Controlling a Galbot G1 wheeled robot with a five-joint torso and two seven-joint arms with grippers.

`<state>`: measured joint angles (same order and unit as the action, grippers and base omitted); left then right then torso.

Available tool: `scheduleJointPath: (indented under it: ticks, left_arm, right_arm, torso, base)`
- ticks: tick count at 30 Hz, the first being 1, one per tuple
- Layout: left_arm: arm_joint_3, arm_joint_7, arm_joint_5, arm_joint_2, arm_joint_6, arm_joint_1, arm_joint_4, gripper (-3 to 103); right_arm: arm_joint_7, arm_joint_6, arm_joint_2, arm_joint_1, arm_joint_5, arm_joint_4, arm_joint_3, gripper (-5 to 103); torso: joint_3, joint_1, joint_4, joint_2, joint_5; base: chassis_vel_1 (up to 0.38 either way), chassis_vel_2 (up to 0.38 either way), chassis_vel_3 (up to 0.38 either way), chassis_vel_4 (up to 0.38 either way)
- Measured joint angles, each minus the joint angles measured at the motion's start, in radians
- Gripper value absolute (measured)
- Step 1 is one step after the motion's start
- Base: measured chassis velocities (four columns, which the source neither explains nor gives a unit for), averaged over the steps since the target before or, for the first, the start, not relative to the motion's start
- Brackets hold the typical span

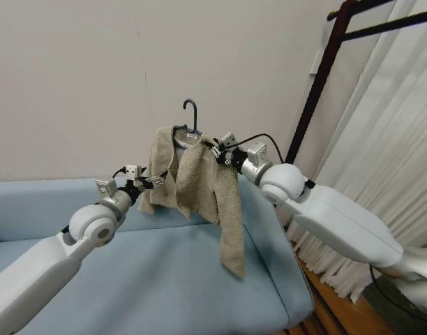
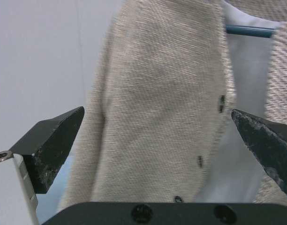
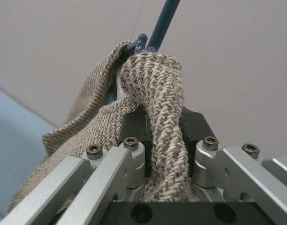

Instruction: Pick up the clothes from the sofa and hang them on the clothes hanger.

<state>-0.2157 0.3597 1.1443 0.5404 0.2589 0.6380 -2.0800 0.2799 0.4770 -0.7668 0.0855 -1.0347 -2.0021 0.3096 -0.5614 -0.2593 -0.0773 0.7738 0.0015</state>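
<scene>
- The left gripper (image 1: 149,183) reaches in from the lower left, out over the sofa, at the outer edge of the cardigan (image 1: 199,183). Its jaws stand wide apart. In the left wrist view one front panel of the garment hangs between the two dark tips, and whether either tip touches the cloth I cannot tell.
- The right gripper (image 1: 222,149) comes in from the right side, a little higher than the left one. It is clamped on a bunched fold of the knit at the cardigan's shoulder (the right wrist view shows the twisted cloth running straight down between the pads), just beside the neck of the hanger (image 1: 192,113).
- The cardigan is a beige knit with small dark buttons. It is draped on the dark blue hanger and held up in the air, clear of the cushions. One front panel and sleeve hang down lower than the rest.
- The sofa (image 1: 151,279) below is light blue.
- To the right, well apart from the garment, stands a dark clothes rack (image 1: 318,84), its upright in front of the wall, left of a white curtain (image 1: 391,139).
- Behind everything is a plain pale wall (image 1: 74,84).
</scene>
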Motion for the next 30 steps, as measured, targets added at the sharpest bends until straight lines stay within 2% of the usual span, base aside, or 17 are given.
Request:
scheduleJointPath:
  ticks: [1, 3, 5, 6, 7, 9, 11, 13, 15, 17, 18, 19, 20, 23, 25, 27, 30]
  left_arm:
    - [0.000, 0.000, 0.000, 0.000, 0.000, 0.000, 0.000, 100]
    - [-0.033, 0.006, 0.004, -0.009, 0.004, 0.016, -0.005, 100]
    - [-0.054, 0.007, 0.004, -0.012, 0.010, 0.027, -0.006, 100]
    - [-0.054, 0.007, 0.004, -0.012, 0.010, 0.027, -0.006, 100]
    - [-0.057, 0.007, 0.004, -0.012, 0.012, 0.028, -0.003, 100]
    - [-0.067, 0.005, 0.001, -0.008, 0.015, 0.034, -0.002, 100]
    - [-0.088, 0.005, -0.003, -0.009, 0.016, 0.052, -0.008, 100]
    - [-0.174, 0.004, -0.006, -0.014, 0.019, 0.137, -0.037, 100]
    - [-0.200, 0.004, -0.006, -0.015, 0.020, 0.160, -0.044, 100]
    - [-0.315, 0.004, -0.004, -0.022, 0.025, 0.261, -0.081, 100]
    - [-0.331, 0.004, -0.003, -0.022, 0.026, 0.272, -0.087, 100]
    - [-0.396, 0.004, -0.001, -0.024, 0.029, 0.318, -0.110, 100]
    - [-0.396, 0.004, -0.001, -0.024, 0.029, 0.318, -0.110, 100]
    - [-0.474, 0.003, 0.002, -0.022, 0.034, 0.383, -0.140, 100]
    - [-0.564, -0.010, -0.002, -0.004, 0.035, 0.480, -0.169, 100]
    - [-0.581, -0.017, -0.007, 0.003, 0.035, 0.505, -0.173, 100]
    - [-0.707, -0.060, -0.052, 0.058, 0.032, 0.644, -0.196, 100]
  right_arm:
    - [0.000, 0.000, 0.000, 0.000, 0.000, 0.000, 0.000, 12]
    - [0.096, 0.051, 0.024, 0.009, -0.170, -0.041, -0.056, 12]
    - [0.152, 0.084, 0.050, 0.011, -0.295, -0.066, -0.104, 12]
    - [0.152, 0.084, 0.050, 0.011, -0.295, -0.066, -0.104, 12]
    - [0.181, 0.102, 0.077, 0.010, -0.358, -0.084, -0.135, 12]
    - [0.210, 0.115, 0.131, 0.005, -0.413, -0.110, -0.184, 12]
    - [0.214, 0.119, 0.151, 0.005, -0.422, -0.116, -0.204, 12]
    - [0.214, 0.126, 0.183, 0.008, -0.431, -0.120, -0.241, 12]
    - [0.215, 0.129, 0.191, 0.010, -0.431, -0.121, -0.250, 12]
    - [0.217, 0.145, 0.221, 0.021, -0.427, -0.122, -0.277, 12]
    - [0.219, 0.150, 0.229, 0.023, -0.427, -0.123, -0.282, 12]
    - [0.226, 0.165, 0.251, 0.031, -0.431, -0.126, -0.295, 12]
    - [0.226, 0.165, 0.251, 0.031, -0.431, -0.126, -0.295, 12]
    - [0.242, 0.184, 0.294, 0.054, -0.456, -0.130, -0.310, 12]
    - [0.276, 0.203, 0.335, 0.093, -0.530, -0.129, -0.326, 12]
    - [0.289, 0.205, 0.341, 0.107, -0.559, -0.126, -0.326, 12]
    - [0.384, 0.210, 0.355, 0.191, -0.711, -0.104, -0.309, 12]
  torso:
    - [0.000, 0.000, 0.0000, 0.000, 0.0000]
    - [0.000, 0.000, -0.0006, 0.000, -0.0002]
    - [0.000, 0.000, -0.0003, 0.000, 0.0003]
    - [0.000, 0.000, -0.0003, 0.000, 0.0003]
    - [0.000, 0.000, -0.0002, 0.000, 0.0002]
    - [0.000, 0.000, -0.0013, 0.000, -0.0002]
    - [0.000, 0.000, -0.0019, 0.000, 0.0001]
    - [0.000, 0.000, -0.0013, 0.000, 0.0006]
    - [0.000, 0.000, -0.0010, 0.000, 0.0003]
    - [0.000, 0.000, 0.0003, 0.000, -0.0001]
    - [0.000, 0.000, 0.0003, 0.000, -0.0001]
    - [0.000, 0.000, 0.0002, 0.000, -0.0001]
    - [0.000, 0.000, 0.0002, 0.000, -0.0001]
    - [0.000, 0.000, -0.0008, 0.000, 0.0002]
    - [0.000, 0.000, -0.0013, 0.000, 0.0007]
    - [0.000, 0.000, -0.0012, 0.000, 0.0006]
    - [0.000, 0.000, -0.0002, 0.000, -0.0002]
  base:
    - [0.000, 0.000, 0.000, 0.000]
    - [0.000, 0.000, 0.000, 0.000]
    - [0.000, 0.000, 0.000, 0.000]
    - [0.000, 0.000, 0.000, 0.000]
    - [0.000, 0.000, 0.000, 0.000]
    - [0.000, 0.000, 0.000, 0.000]
    - [0.000, 0.000, 0.000, 0.000]
    - [0.000, 0.000, 0.000, 0.000]
    - [0.000, 0.000, 0.000, 0.000]
    - [0.000, 0.000, 0.000, 0.000]
    - [0.000, 0.000, 0.000, 0.000]
    - [0.000, 0.000, 0.000, 0.000]
    - [0.000, 0.000, 0.000, 0.000]
    - [0.000, 0.000, 0.000, 0.000]
    - [0.000, 0.000, 0.000, 0.000]
    - [0.000, 0.000, 0.000, 0.000]
    - [0.000, 0.000, 0.000, 0.000]
